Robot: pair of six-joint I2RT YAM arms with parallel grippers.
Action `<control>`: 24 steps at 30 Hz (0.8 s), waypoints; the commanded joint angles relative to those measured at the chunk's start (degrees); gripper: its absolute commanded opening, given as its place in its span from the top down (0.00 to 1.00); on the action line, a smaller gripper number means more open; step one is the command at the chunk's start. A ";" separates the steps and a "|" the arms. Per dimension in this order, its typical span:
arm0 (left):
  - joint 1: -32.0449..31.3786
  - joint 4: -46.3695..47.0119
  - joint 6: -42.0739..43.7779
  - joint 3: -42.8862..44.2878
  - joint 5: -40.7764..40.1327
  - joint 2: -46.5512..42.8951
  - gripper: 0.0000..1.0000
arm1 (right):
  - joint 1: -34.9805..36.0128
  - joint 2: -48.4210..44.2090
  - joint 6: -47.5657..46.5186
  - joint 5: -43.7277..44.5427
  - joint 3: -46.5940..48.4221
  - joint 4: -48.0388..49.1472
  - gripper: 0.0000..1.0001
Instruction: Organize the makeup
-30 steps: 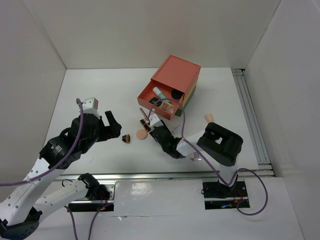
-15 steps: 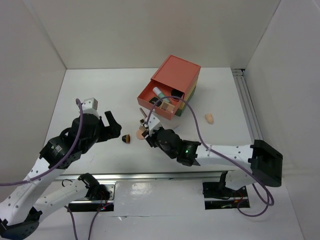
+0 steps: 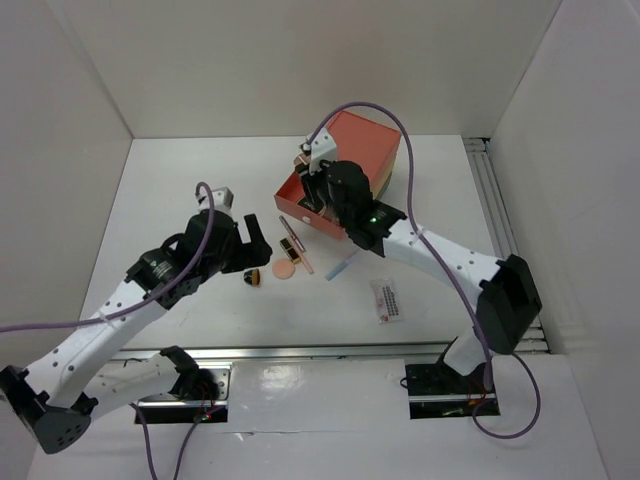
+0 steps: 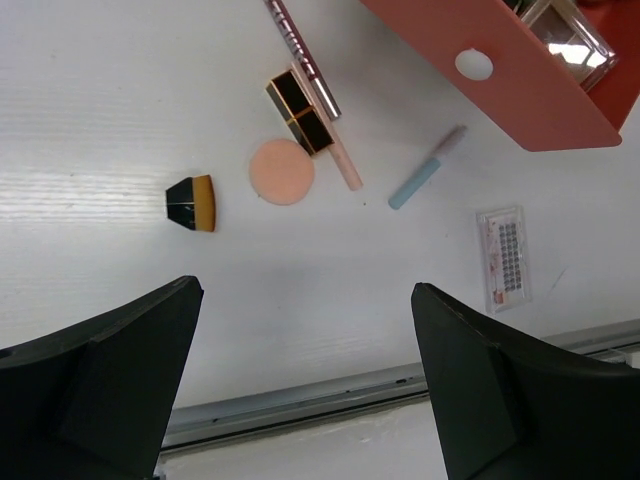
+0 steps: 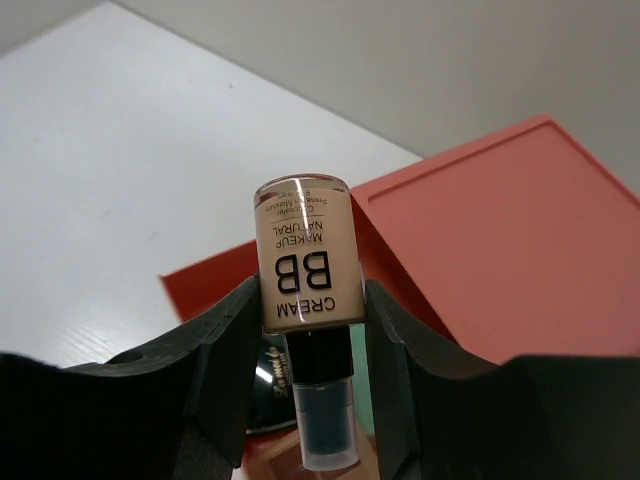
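My right gripper (image 3: pixel 309 166) is shut on a beige BB cream bottle (image 5: pixel 305 255), held cap-down over the open coral drawer (image 3: pixel 303 205) of the drawer box (image 3: pixel 355 150). A black round compact (image 5: pixel 268 385) lies in the drawer below. My left gripper (image 3: pixel 252 246) is open and empty above the table. Below it lie a peach round sponge (image 4: pixel 282 171), a black-and-orange wedge (image 4: pixel 192 202), a black-gold lipstick (image 4: pixel 299 111), a pink pencil (image 4: pixel 318 95), a blue stick (image 4: pixel 427 168) and a clear lash pack (image 4: pixel 503 258).
The coral drawer front (image 4: pixel 500 75) has a round finger hole. A metal rail (image 3: pixel 330 350) runs along the table's near edge and another (image 3: pixel 500 230) along the right side. White walls enclose the table on three sides.
My right arm has swung from the table near the sponge up over the open drawer, carrying the bottle. My left arm has moved right, toward the loose items. The blue stick and lash pack now show.
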 commanded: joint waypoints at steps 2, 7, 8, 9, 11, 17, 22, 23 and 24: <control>0.37 9.17 2.40 -0.20 4.48 3.45 0.01 | -3.40 6.31 -1.37 -4.56 4.94 -2.98 0.90; 0.37 12.86 3.20 1.29 7.83 9.87 0.05 | -5.78 10.01 -1.37 -3.25 5.91 -3.68 0.85; 0.37 13.39 3.81 1.99 7.83 10.57 0.08 | -5.79 10.01 -1.37 -2.46 5.91 -2.98 0.85; 0.37 14.18 3.82 2.00 7.83 11.36 0.08 | -5.79 10.01 -1.37 0.07 5.39 -2.98 0.84; 0.37 14.80 4.43 3.31 8.62 13.47 0.10 | -5.79 10.01 -1.37 1.85 4.69 -2.45 0.79; 0.37 15.86 4.96 4.46 9.24 16.73 0.12 | -5.79 8.78 -1.37 4.14 2.75 -1.92 0.49; 0.37 17.53 4.96 4.98 9.76 19.97 0.17 | -5.79 4.74 -2.08 -4.72 3.36 -4.82 0.15; 0.37 18.13 4.96 5.51 9.76 19.98 0.20 | -5.79 3.86 -1.47 -6.48 4.06 -4.21 0.12; 0.37 18.75 4.96 5.51 9.76 20.85 0.20 | -5.79 2.46 -1.46 -11.19 5.20 -4.21 0.09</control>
